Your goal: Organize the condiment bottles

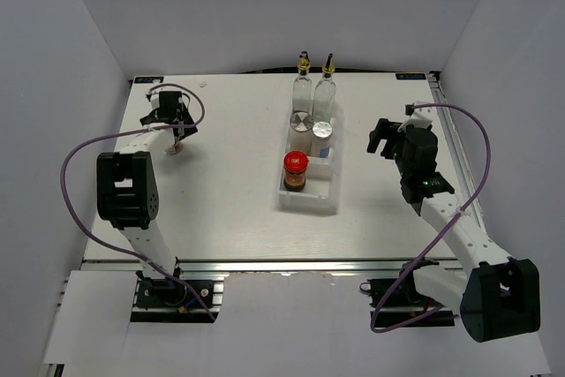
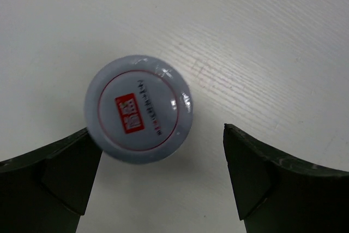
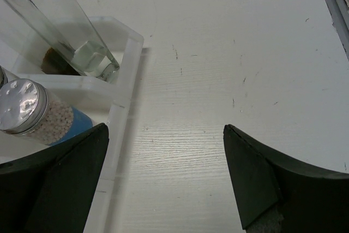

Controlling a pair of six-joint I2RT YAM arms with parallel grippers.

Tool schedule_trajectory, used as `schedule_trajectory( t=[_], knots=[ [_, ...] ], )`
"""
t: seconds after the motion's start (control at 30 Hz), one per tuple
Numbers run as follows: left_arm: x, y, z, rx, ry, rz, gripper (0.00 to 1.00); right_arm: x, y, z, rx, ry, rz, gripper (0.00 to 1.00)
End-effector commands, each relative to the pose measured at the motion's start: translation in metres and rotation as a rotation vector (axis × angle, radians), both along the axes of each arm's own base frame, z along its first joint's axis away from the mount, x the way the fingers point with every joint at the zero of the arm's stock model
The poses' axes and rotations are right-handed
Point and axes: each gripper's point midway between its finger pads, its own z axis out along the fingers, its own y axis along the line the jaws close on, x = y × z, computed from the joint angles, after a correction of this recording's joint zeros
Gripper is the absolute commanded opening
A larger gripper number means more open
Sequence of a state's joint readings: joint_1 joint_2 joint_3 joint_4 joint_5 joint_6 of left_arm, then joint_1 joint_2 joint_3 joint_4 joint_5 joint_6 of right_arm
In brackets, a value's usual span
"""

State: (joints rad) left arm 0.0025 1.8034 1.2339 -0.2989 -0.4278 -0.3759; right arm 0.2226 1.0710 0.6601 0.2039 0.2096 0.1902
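My left gripper (image 2: 156, 130) hung spread wide and pointing straight down over the small jar (image 2: 139, 108). The jar stood upright on the pale wood-grain table (image 2: 262, 36), its round, glossy white top off-centre and seemingly grazing one finger. That arm was far nearer; my right gripper (image 3: 165, 128), equally spread and empty, sat beside the white plastic tray (image 1: 322, 202) holding the other bottles (image 1: 326, 94), well apart from the jar.

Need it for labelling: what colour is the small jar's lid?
White jar lid, red ring and square; left wrist view.
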Motion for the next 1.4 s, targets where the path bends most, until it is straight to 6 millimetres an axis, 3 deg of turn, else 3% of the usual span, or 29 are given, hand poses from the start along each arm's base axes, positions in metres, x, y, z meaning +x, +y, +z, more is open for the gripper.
schedule_trajectory(
  t=[0.0,0.03,0.23,0.37,0.4,0.43,0.5,0.53,0.6,0.63,0.67,0.73,0.83,0.87,0.97,1.07,1.13,1.17,1.23,1.27,1.37],
  knots=[
    [0.032,-0.004,0.027,-0.004,-0.096,-0.054,0.98,0.006,-0.003,0.030,0.002,-0.076,-0.008,0.90],
    [0.033,0.010,0.025,0.005,-0.093,-0.020,0.98,0.005,-0.003,0.031,0.000,-0.079,-0.008,0.89],
    [0.039,0.024,0.021,0.058,-0.050,0.004,0.95,0.004,-0.005,0.033,-0.006,-0.089,-0.015,0.89],
    [0.045,0.019,0.017,0.046,-0.027,-0.032,0.85,0.004,-0.004,0.033,-0.004,-0.089,-0.013,0.89],
    [0.047,0.016,0.014,0.032,-0.025,-0.046,0.79,0.004,-0.004,0.033,0.000,-0.088,-0.009,0.89],
    [0.050,0.013,0.018,0.018,-0.035,-0.062,0.63,0.004,-0.003,0.032,0.001,-0.087,-0.004,0.89],
    [0.052,0.001,0.022,-0.032,-0.048,-0.106,0.49,0.003,0.000,0.033,0.004,-0.085,0.007,0.89],
    [0.051,-0.003,0.031,-0.049,-0.073,-0.116,0.36,0.003,0.000,0.033,0.008,-0.086,0.008,0.89],
    [0.049,-0.011,0.045,-0.082,-0.111,-0.140,0.22,0.003,-0.001,0.034,0.008,-0.089,0.004,0.89],
    [0.047,-0.013,0.067,-0.089,-0.159,-0.141,0.13,0.002,0.000,0.034,0.013,-0.090,0.004,0.89],
    [0.044,-0.017,0.076,-0.108,-0.180,-0.143,0.00,0.002,-0.001,0.035,0.014,-0.093,0.006,0.89],
    [0.041,-0.033,0.101,-0.128,-0.244,-0.186,0.00,0.002,0.000,0.036,0.015,-0.096,0.009,0.89],
    [0.022,-0.092,0.170,-0.132,-0.380,-0.326,0.00,0.001,0.000,0.036,0.019,-0.097,0.009,0.89],
    [0.017,-0.106,0.185,-0.138,-0.409,-0.355,0.00,0.001,0.000,0.036,0.022,-0.097,0.009,0.89],
    [-0.014,-0.195,0.229,-0.195,-0.507,-0.579,0.00,0.000,0.001,0.037,0.027,-0.095,0.012,0.89],
    [-0.042,-0.260,0.254,-0.264,-0.561,-0.783,0.00,-0.002,0.001,0.039,0.029,-0.104,0.014,0.89],
    [-0.056,-0.290,0.259,-0.276,-0.552,-0.876,0.00,-0.003,0.001,0.040,0.030,-0.107,0.014,0.89],
    [-0.070,-0.319,0.256,-0.289,-0.537,-0.951,0.00,-0.003,0.000,0.041,0.030,-0.111,0.011,0.90],
    [-0.086,-0.350,0.260,-0.282,-0.523,-1.054,0.00,-0.004,-0.001,0.041,0.025,-0.112,0.003,0.90],
    [-0.105,-0.377,0.258,-0.297,-0.505,-1.135,0.00,-0.004,-0.002,0.041,0.024,-0.112,0.000,0.89],
    [-0.127,-0.418,0.243,-0.257,-0.440,-1.240,0.00,-0.006,-0.005,0.043,0.023,-0.120,-0.011,0.89]
  ],
)
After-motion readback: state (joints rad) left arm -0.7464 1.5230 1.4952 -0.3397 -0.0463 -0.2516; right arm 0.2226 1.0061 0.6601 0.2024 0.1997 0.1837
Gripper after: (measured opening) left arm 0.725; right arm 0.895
